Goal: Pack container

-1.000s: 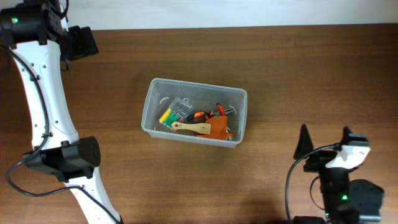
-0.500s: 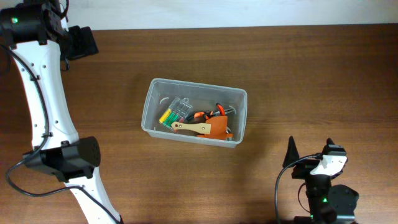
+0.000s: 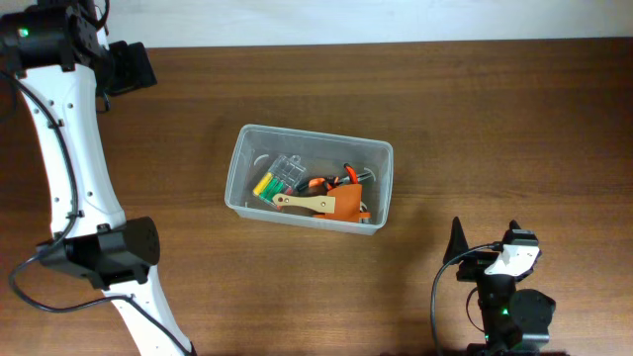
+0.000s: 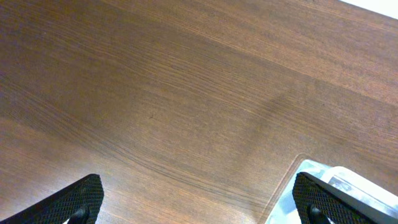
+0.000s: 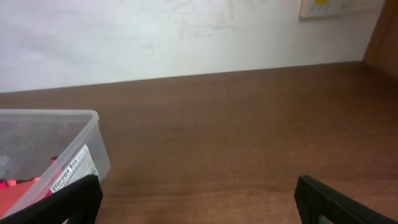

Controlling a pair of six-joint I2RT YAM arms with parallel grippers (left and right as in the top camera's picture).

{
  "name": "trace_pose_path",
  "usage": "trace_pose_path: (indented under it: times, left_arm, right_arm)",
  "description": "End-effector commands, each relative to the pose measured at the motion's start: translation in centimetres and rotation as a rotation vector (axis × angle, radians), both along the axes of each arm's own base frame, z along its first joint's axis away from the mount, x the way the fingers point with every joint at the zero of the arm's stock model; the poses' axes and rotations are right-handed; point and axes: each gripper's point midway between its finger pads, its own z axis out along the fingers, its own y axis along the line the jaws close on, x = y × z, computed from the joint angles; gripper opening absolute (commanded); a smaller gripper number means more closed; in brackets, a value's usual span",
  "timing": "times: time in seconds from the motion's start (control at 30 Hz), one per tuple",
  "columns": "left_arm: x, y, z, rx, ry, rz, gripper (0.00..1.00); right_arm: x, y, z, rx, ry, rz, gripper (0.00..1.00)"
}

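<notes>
Scene: You are looking at a brown wooden table (image 3: 495, 119) with one clear tub on it and an arm at each end.

Container: The container (image 3: 234, 178) sits upright near the middle of the table, slightly left of centre in the overhead view, its long side tilted a little off the table's edge. Its lid is off.

Contents: Inside you see a small clear case (image 3: 280, 176) with yellow and green tools, an orange piece with a pale wooden handle (image 3: 331, 203), and an orange-and-black tool (image 3: 341, 178) just beside them.

Left gripper: Your left gripper (image 4: 199, 202) hangs over bare wood at the far left corner of the table, well apart from the container. Its fingers are spread wide with nothing between them. Only a rounded corner of the container (image 4: 292, 193) enters its wrist view, at the lower right.

Right gripper: Your right gripper (image 5: 199, 202) is low at the near right of the table, also released, fingers wide apart and empty. It faces the table's far edge, with the container's end wall (image 5: 50, 113), which carries a white label (image 5: 68, 171), off to its left and not touched.

Background: A pale wall stands behind the table's far edge in the right wrist view.
</notes>
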Motion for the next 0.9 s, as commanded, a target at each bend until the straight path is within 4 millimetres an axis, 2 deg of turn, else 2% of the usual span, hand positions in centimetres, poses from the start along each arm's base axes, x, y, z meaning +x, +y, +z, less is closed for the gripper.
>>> trace_pose_path:
  times: [0.0, 0.87]
  left_arm:
    - [-0.16, 0.31, 0.90, 0.006, -0.025, 0.015, 0.99]
    - [-0.16, 0.31, 0.90, 0.006, -0.025, 0.015, 0.99]
  right_arm:
    - [-0.02, -0.26, -0.13, 0.014, -0.007, -0.015, 0.99]
    - [-0.03, -0.43, -0.15, -0.005, -0.005, -0.022, 0.99]
